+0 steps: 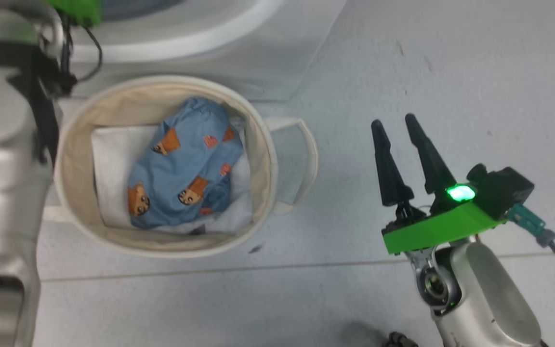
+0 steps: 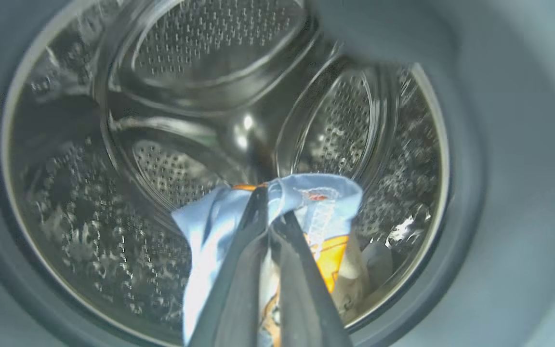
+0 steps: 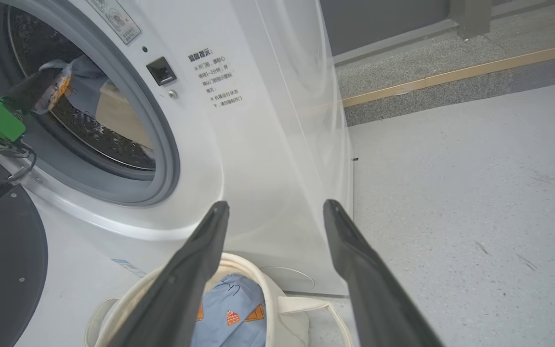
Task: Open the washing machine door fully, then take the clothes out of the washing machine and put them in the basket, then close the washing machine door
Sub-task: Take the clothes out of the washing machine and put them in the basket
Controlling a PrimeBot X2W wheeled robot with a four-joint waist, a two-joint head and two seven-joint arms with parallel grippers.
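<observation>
Blue garment (image 2: 323, 197) pinched in left fingers (image 2: 246, 231) inside the drum (image 2: 89, 217); right fingers (image 1: 389, 166) parted, empty, near the basket (image 1: 162, 99).

The pale grey floor (image 1: 403, 72) carries the round off-white canvas basket (image 1: 171, 248), which stands just in front of the white washing machine (image 3: 268, 159). A thin seam (image 1: 258, 267) crosses the floor near the basket, and a small dark speck (image 1: 255, 249) lies just beside its wall.

Right pincer (image 3: 276, 205): fingers spread, pointing forward past the basket (image 3: 284, 323), which contains a blue printed garment (image 3: 229, 313). Washing machine (image 3: 258, 144) stands behind the basket; its door (image 3: 7, 270) is open.
</observation>
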